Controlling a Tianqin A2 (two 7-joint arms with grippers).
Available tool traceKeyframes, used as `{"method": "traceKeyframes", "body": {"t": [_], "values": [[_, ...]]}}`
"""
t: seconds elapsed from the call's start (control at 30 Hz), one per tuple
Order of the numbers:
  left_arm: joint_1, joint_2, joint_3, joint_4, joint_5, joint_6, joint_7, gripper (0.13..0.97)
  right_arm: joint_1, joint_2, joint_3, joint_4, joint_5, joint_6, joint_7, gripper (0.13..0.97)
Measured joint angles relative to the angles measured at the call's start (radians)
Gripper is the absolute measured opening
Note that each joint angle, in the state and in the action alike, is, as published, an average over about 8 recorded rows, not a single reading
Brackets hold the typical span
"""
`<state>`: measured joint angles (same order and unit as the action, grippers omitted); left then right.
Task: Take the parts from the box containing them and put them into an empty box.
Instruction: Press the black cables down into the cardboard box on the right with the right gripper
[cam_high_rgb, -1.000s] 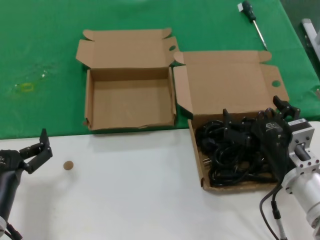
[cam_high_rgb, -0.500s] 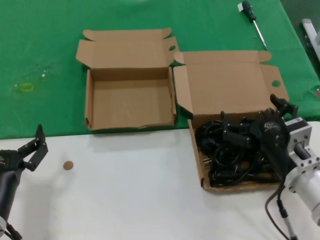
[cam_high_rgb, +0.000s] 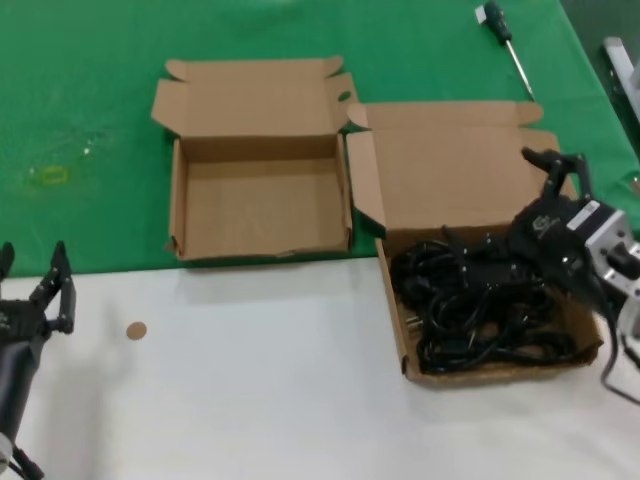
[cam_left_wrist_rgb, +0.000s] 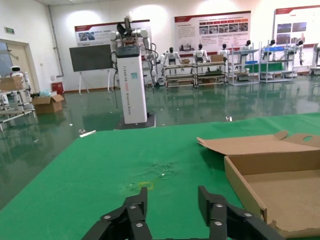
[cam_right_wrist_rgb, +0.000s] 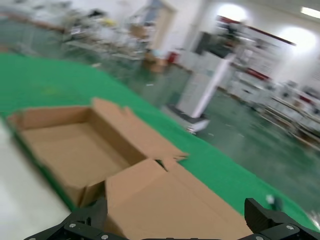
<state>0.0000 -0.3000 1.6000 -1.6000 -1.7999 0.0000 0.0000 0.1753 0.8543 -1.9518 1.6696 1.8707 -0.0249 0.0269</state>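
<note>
On the right of the table, my right gripper (cam_high_rgb: 548, 196) hangs above the far right corner of the box containing them (cam_high_rgb: 470, 190), its fingers spread wide with nothing between them. Its wrist camera confirms that: two dark fingertips (cam_right_wrist_rgb: 272, 220) stand far apart with only cardboard in the gap. The parts (cam_high_rgb: 470, 305), a tangle of black cables, lie heaped in that box's tray, touching its near and right walls, and none looks lifted out. An empty box (cam_high_rgb: 255, 165) sits just beside it to the left, on the green cloth (cam_high_rgb: 80, 100), and its tray holds nothing at all. So I judge the task barely begun: every cable is left to move across. My left gripper (cam_high_rgb: 30, 295) waits at the near left edge over the white surface (cam_high_rgb: 260, 400), well apart from both boxes, its fingers parted and empty too.
</note>
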Motion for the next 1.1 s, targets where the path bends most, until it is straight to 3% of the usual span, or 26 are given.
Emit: {"method": "traceKeyframes", "body": {"t": [0.07, 0.33, 0.63, 0.9, 1.1], "values": [[0.0, 0.0, 0.0, 0.0, 0.0, 0.0, 0.0, 0.49, 0.036, 0.043, -0.021, 0.001, -0.032, -0.051, 0.008, 0.966], [0.0, 0.0, 0.0, 0.0, 0.0, 0.0, 0.0, 0.305, 0.202, 0.135, -0.059, -0.009, -0.178, -0.342, -0.03, 0.966], [0.0, 0.0, 0.0, 0.0, 0.0, 0.0, 0.0, 0.193, 0.414, 0.138, -0.099, -0.077, -0.274, -0.72, -0.208, 0.966], [0.0, 0.0, 0.0, 0.0, 0.0, 0.0, 0.0, 0.172, 0.528, 0.138, -0.125, -0.148, -0.33, -0.971, -0.412, 0.966], [0.0, 0.0, 0.0, 0.0, 0.0, 0.0, 0.0, 0.152, 0.579, 0.123, -0.133, -0.202, -0.386, -1.059, -0.532, 0.966]]}}
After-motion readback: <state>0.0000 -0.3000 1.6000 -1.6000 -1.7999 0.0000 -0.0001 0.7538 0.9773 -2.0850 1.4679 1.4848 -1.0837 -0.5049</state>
